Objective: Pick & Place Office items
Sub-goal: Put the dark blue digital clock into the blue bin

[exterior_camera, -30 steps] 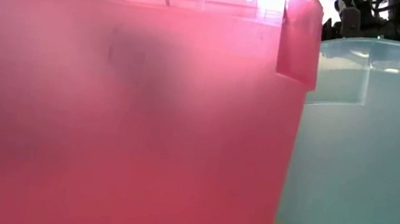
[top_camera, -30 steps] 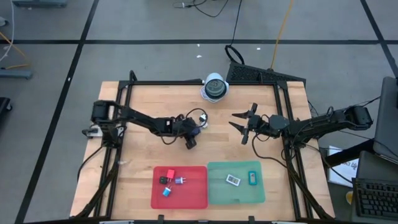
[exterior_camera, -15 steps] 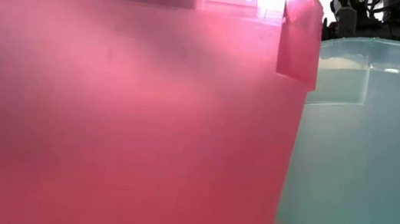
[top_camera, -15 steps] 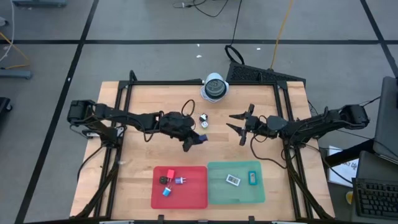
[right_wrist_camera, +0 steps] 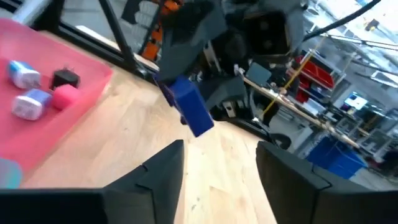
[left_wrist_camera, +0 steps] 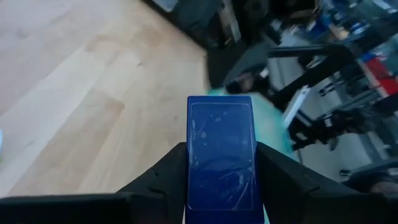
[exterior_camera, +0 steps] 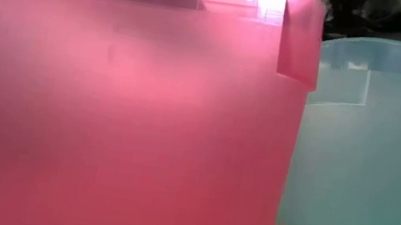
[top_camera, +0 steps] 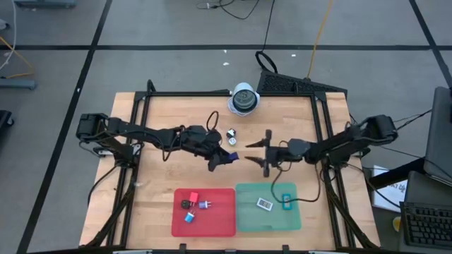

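My left gripper (top_camera: pixel 224 156) hangs over the middle of the table, shut on a small blue rectangular piece (left_wrist_camera: pixel 221 149). Facing it from the right is my right gripper (top_camera: pixel 253 154), open with nothing between its fingers; the blue piece (right_wrist_camera: pixel 189 112) is a little beyond them. A tiny black-and-white piece (top_camera: pixel 231 133) lies on the wood just beyond the grippers. The red tray (top_camera: pixel 219 222) holds red, black and blue pieces. In the green tray (top_camera: pixel 247 219) lie a white rectangular piece with a grey display (top_camera: pixel 265 204) and a teal piece (top_camera: pixel 287 202). My left gripper pinches the blue piece by its two long sides (left_wrist_camera: pixel 190 165) between its two fingers. The fingers run along the piece, slanting slightly down toward the table's right. The piece sticks out past the fingertips, lifted clear of the table.
A round white-and-grey domed object (top_camera: pixel 244 99) stands at the table's far edge. The two trays sit side by side at the near edge; their walls (exterior_camera: pixel 122 118) (exterior_camera: pixel 366 150) fill the low view. Bare wood lies to the left and right of the grippers.
My left gripper has risen from the table with the blue piece, tipped from pointing down to nearly level, and stayed there. My right gripper has gone toward the table's left, close to the left gripper, and rolled.
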Motion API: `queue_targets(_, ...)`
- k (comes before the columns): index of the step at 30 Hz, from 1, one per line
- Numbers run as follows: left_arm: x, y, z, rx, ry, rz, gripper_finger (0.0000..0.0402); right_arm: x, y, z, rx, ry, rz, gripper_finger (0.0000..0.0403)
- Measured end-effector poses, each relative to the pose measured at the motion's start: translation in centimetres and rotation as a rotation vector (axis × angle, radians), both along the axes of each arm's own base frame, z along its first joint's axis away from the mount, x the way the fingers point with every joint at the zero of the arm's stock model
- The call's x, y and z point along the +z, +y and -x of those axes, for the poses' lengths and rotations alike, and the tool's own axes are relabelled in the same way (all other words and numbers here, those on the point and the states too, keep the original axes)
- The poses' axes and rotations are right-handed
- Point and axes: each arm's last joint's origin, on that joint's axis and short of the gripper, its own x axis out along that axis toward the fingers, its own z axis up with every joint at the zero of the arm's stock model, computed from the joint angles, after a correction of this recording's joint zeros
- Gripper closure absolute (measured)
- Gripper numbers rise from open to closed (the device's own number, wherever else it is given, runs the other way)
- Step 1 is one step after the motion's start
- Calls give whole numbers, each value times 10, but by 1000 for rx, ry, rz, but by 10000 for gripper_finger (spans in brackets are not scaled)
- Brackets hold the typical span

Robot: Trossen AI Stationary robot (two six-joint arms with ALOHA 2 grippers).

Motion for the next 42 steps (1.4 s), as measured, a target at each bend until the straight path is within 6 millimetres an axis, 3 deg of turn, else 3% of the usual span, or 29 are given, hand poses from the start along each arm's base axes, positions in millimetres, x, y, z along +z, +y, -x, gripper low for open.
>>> queue_targets(7, 2, -1, 0, -18, -14, 16, 246, -2, 9, -35, 24, 20, 52, 169)
queue_targets(12, 1, -5, 0, -34, -9, 8, 235, -5, 12, -49, 27, 12, 53, 170)
queue_targets(18, 0, -5, 0, -38, 2, 8, 246, -11, 15, -58, 37, 27, 102, 202)
queue_targets(26, -3, -5, 2, -46, 30, -14, 230, -9, 20, -57, 54, 19, 133, 270)
queue_targets(35, -4, -3, 2, -42, 41, -1, 246, -9, 20, -57, 54, 27, 150, 340)
queue_targets(37, -4, -1, 2, -41, 39, -12, 235, -10, 20, -57, 54, 32, 158, 342)
queue_targets(42, -3, 8, 2, -47, 14, -107, 162, -12, 20, -56, 50, 47, 88, 337)
